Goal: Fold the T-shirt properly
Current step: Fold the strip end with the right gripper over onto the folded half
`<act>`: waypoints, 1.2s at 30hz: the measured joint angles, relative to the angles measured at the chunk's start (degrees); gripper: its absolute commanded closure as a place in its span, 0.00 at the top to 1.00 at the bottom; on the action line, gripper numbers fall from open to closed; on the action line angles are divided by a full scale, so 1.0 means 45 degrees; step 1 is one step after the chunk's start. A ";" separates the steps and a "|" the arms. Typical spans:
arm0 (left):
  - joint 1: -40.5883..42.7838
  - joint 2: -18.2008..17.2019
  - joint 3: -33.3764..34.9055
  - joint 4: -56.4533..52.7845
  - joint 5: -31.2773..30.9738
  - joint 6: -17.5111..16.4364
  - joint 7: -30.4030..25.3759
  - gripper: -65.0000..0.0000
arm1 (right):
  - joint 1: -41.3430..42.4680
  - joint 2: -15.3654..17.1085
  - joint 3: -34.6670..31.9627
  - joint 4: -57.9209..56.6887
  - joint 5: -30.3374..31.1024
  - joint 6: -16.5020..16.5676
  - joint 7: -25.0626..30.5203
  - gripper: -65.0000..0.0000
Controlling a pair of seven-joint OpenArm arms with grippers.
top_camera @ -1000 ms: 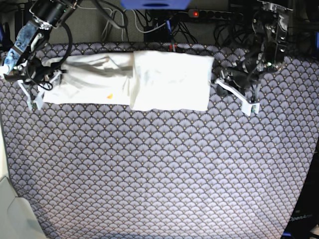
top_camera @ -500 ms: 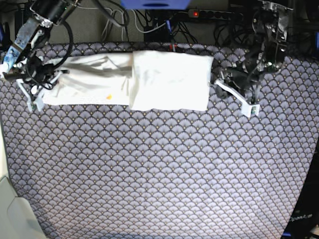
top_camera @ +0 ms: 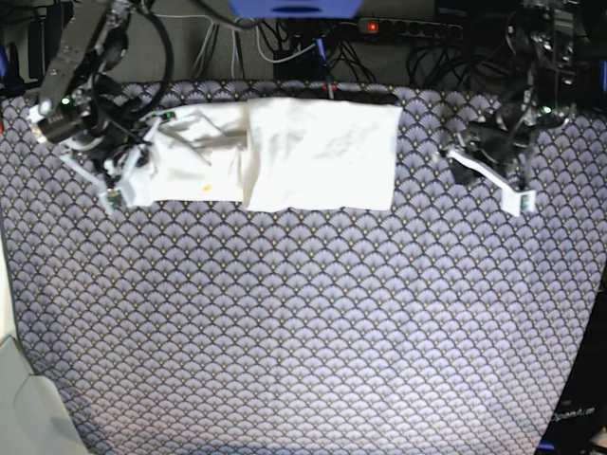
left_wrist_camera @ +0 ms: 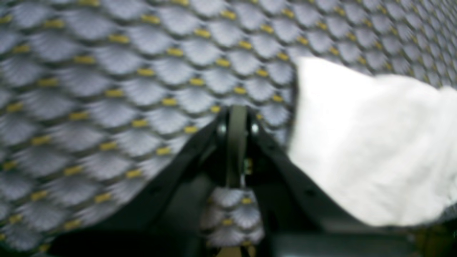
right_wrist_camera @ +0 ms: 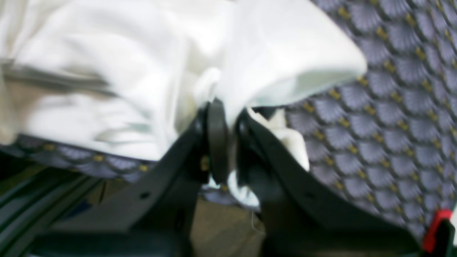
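The white T-shirt (top_camera: 322, 152) lies as a long folded strip along the far edge of the table, plain side up, with a small orange spot of print showing. My right gripper (top_camera: 119, 180) is shut on the shirt's left end and holds it bunched and lifted. In the right wrist view the fingers (right_wrist_camera: 217, 142) pinch white cloth (right_wrist_camera: 142, 71). My left gripper (top_camera: 486, 178) is shut and empty, off the shirt's right edge. In the left wrist view the fingers (left_wrist_camera: 235, 121) meet over the table, with white cloth (left_wrist_camera: 367, 142) to the right.
The table carries a grey fan-patterned cloth (top_camera: 313, 332). Cables and a power strip (top_camera: 398, 28) lie behind the far edge. A pale object (top_camera: 19, 398) stands at the near left corner.
My right gripper has moved right, carrying the shirt's left end inward and up. My left gripper has moved right, farther from the shirt's right edge.
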 measured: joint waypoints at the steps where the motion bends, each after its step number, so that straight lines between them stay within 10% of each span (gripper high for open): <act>1: 0.0223 0.0015 -0.0427 0.0015 -0.0005 0.0000 -0.0024 0.00 | -0.0063 -0.0189 -0.0175 0.0005 0.0015 0.0000 0.0010 0.00; 13: 0.2093 0.0029 -0.3356 0.0015 -0.0005 -0.0034 0.0000 0.00 | 0.0107 -0.0957 -0.1899 0.0180 0.1841 0.0000 -0.0039 0.00; 36: 0.2467 0.0102 -0.3390 0.0015 -0.0010 -0.0039 0.0005 0.00 | 0.1127 -0.1399 -0.6863 0.0117 0.3016 0.0000 0.0452 0.00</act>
